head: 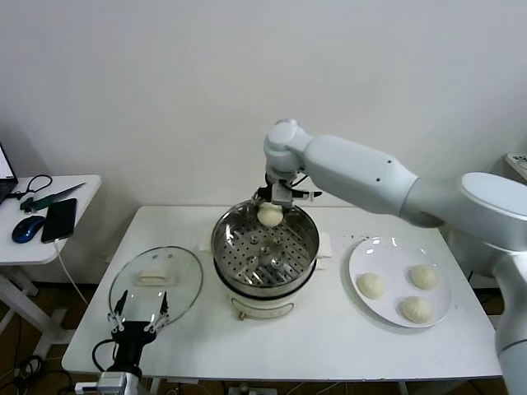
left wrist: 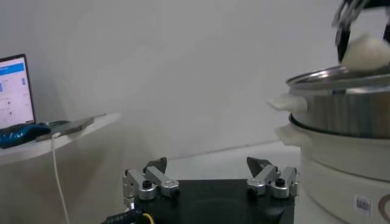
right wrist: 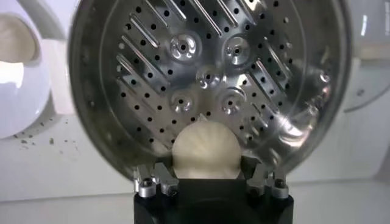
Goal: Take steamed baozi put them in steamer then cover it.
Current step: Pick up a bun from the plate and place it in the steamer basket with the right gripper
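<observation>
One smooth cream-white baozi above shiny steamer.

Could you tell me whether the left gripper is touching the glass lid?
Apart. In the head view, the left gripper hovers open at the near rim of the glass lid, and its wrist view shows nothing between the fingers.

Cream-white buns lie on a plain white plate, with another bun over the shiny steel steamer, whose tray is dotted with rows of small holes above a cream-white base. The lid is clear glass with a white handle. The table is white.
</observation>
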You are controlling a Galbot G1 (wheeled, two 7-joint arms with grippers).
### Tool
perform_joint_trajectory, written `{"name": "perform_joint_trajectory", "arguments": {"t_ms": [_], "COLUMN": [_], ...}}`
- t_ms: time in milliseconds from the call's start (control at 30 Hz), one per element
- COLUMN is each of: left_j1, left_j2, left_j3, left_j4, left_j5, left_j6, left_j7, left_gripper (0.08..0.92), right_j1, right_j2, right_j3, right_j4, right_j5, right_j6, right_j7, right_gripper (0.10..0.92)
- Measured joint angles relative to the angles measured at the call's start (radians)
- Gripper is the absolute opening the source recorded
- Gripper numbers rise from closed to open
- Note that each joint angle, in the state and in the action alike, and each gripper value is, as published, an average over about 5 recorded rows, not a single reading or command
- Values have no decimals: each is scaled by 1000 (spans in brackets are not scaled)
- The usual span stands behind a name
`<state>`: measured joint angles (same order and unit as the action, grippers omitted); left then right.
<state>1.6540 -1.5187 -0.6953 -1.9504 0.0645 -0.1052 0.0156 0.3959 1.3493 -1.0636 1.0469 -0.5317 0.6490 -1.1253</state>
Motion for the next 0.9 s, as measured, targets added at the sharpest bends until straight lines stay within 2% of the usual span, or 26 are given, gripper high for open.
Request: {"name": "perform_joint_trajectory", "arguments": {"t_ms": [300, 500, 900], "left_j1": [4, 10, 19], "left_j2": [1, 2, 2], "left_j3": [-2, -2, -4], "left_j4": [2, 3, -8], "left_j5": [-12, -23, -34], "left_j6": [-2, -2, 0], "left_j7": [0, 1, 1], "left_gripper": [823, 823, 823], "right_j1": [-46, -63, -39], "right_j2": [31, 46, 9], "right_j3": [4, 10, 44], "right_j4": [-49, -64, -5], "right_j5": [-47, -64, -54], "right_j6": [11, 12, 20], "right_j7": [5, 7, -28], "right_gripper": [729, 812, 823]}}
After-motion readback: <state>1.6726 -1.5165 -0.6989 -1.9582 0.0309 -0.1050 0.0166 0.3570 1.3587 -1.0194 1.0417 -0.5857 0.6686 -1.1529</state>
